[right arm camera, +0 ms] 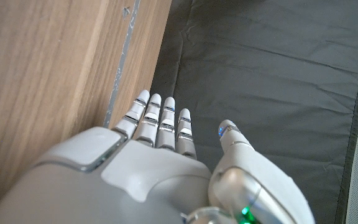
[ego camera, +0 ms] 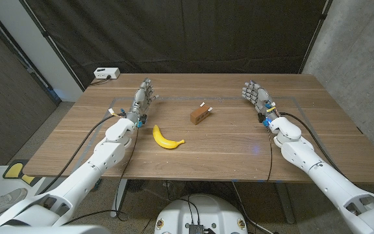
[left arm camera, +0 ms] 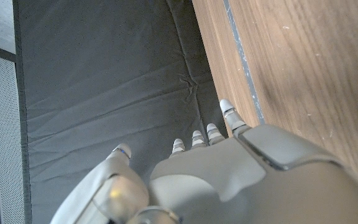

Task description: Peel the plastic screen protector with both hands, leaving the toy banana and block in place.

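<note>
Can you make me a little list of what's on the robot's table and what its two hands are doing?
table: wooden table, taped outline on top
fruit: yellow toy banana, lying between the arms, nearer the left one
block: small brown block, beyond the banana, apart from it
left hand: open, holding nothing, fingers apart
right hand: open, holding nothing
screen protector: too faint to tell

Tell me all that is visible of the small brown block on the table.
The block is small, brown and box-shaped, wood by its look. At its far side two small separate pale pieces stick out. It rests directly on the wooden table, near the middle, turned at an angle to the table's edges. The toy banana lies apart from it, nearer the robot. Nothing touches it.
</note>
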